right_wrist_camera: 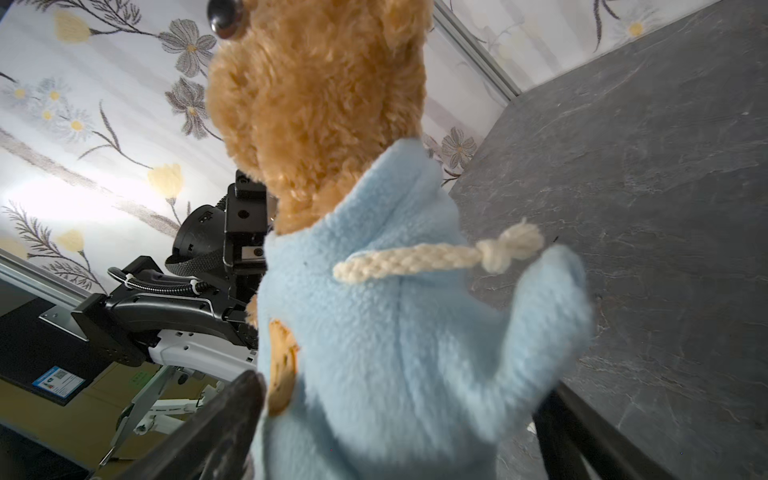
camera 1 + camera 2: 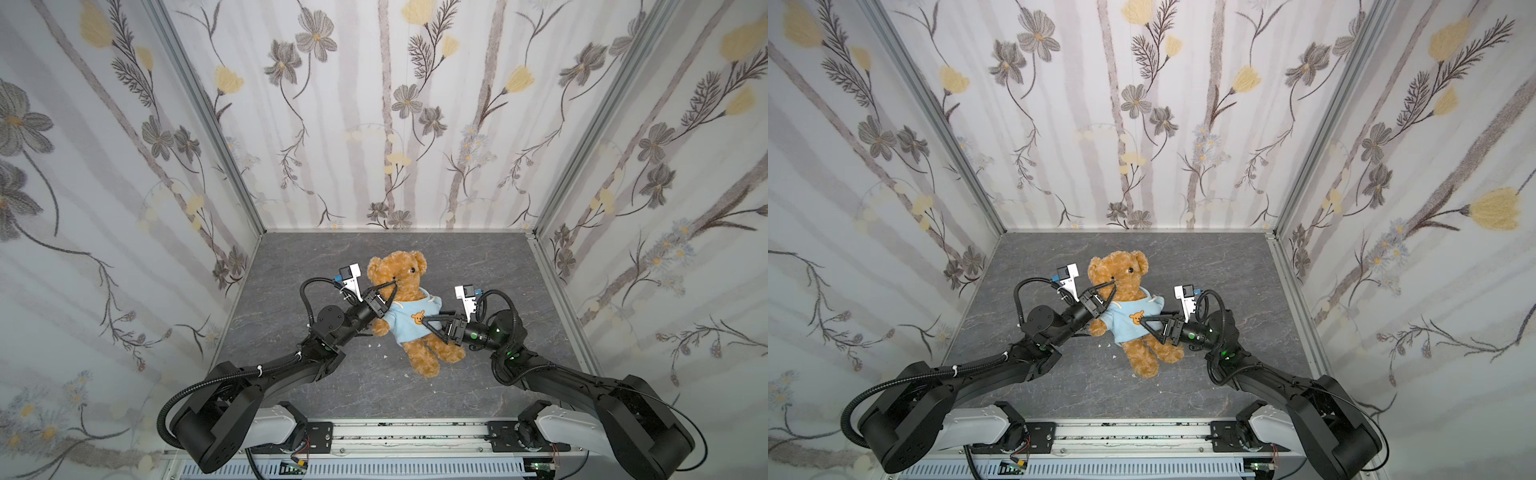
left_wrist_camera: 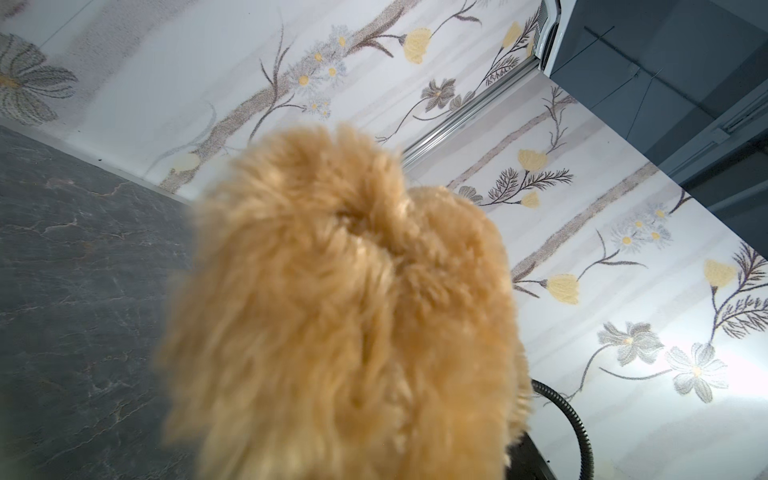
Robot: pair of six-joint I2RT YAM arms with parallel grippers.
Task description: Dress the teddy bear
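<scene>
**Above mid-table: thin pinch, limp sleeve**

Above the middle of the grey tabletop (image 2: 478,270), the teddy bear (image 2: 401,268) hangs upright from your left gripper in its light-blue hooded top (image 2: 409,322). Its long axis runs from the head, at the top, to the feet, at the bottom. In both top views the feet are skewed a little to the right.

Your left gripper (image 2: 394,284) has its jaws drawn together at the side of the bear's head, seemingly on fur alone. Your right gripper (image 2: 430,326) stands wide, its fingers straddling the top at the bear's flank with nothing clamped.

Here are the risks as I judge them:
- **Slipping pinch:** a fur-only pinch may slip if you lift or pull, and the bear would fall.
- **Catching body and fabric:** closing the right jaws here may catch both together, so a tug would ruck the hem up or swing the bear.
- **Sleeve and drawstring:** the sleeve (image 1: 552,299) on that side looks limp, with no paw showing. The drawstring (image 1: 436,257) hangs close and could snag.
</scene>
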